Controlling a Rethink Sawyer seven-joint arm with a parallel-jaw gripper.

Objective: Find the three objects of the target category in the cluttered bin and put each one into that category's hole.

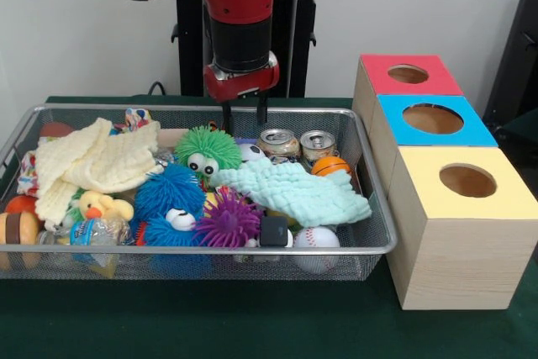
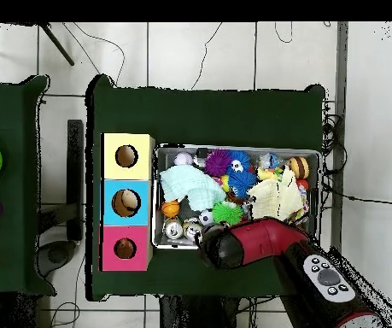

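1. We see the bin point(image 1: 370, 245), a shallow silver wire-mesh basket, filling the left and middle of the front view on a dark green table point(image 1: 252, 325); everything below is placed relative to this bin.
2. Inside the bin, near its front-left corner, lies a yellow plush duck point(image 1: 99, 205) with an orange beak, the only target-type soft animal we can make out; any others are hidden.
3. Much of the bin is covered: a cream cloth point(image 1: 92, 161) drapes over its left half, and a mint-green cloth point(image 1: 298, 191) lies across its right-centre.
4. Between the cloths sit fuzzy spiky balls that are not targets: a green one point(image 1: 208, 149) toward the bin's back, a blue one point(image 1: 171, 199) and a purple one point(image 1: 229, 219) toward its front.
5. Two cans point(image 1: 294, 144) stand at the bin's back right, with an orange ball point(image 1: 330, 166) beside them and a baseball point(image 1: 317, 239) at the front rim.
6. Just beside the bin's right end stands a row of three wooden boxes; the red-faced box's hole point(image 1: 408, 74) is the farthest from the front camera, behind the blue and yellow ones.
7. The gripper point(image 1: 244, 115) hangs above the bin's back rim, just behind the green ball, its two thin fingers spread and holding nothing.
8. We judge the search step is in hand, with nothing yet grasped.
9. The next move likely calls for travelling toward the bin's front-left corner and descending on the duck, or lifting a cloth to uncover others.
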